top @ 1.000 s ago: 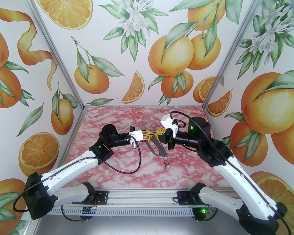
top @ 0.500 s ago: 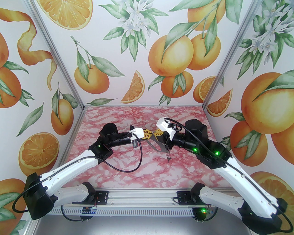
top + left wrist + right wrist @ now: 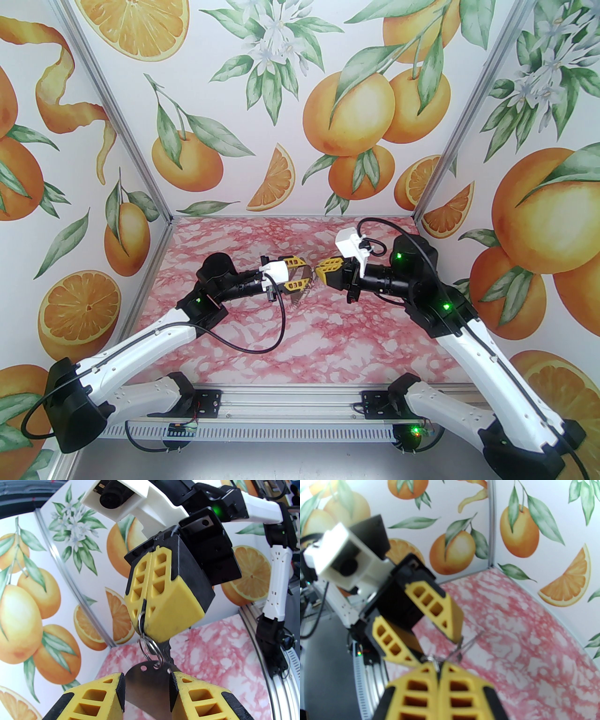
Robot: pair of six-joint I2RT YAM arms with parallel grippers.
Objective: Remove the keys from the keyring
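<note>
In the left wrist view the keyring (image 3: 147, 691), a flat dark grey plate, lies in the gap between my left gripper's (image 3: 146, 676) yellow fingers, whose jaws stand apart. Whether the pads press it I cannot tell. Small silvery rings (image 3: 152, 647) link a hole in the plate to my right gripper (image 3: 143, 620), which is shut on the top ring. A thin dark key (image 3: 169, 654) hangs just behind the rings. From above, the left gripper (image 3: 306, 274) and right gripper (image 3: 320, 273) face each other tip to tip over mid-table, and the keyring's edge (image 3: 295, 302) pokes out below the left fingers.
The pink marbled table (image 3: 290, 347) is bare around both arms. Orange-print walls close the back and both sides. A black cable (image 3: 276, 328) loops down from the left wrist. The arm bases sit on the metal rail (image 3: 290, 408) at the near edge.
My left jaws have parted from shut. The right gripper pulled back to the right and rose a little. The keyring, earlier hanging between the grippers, now sits at the left fingers.
</note>
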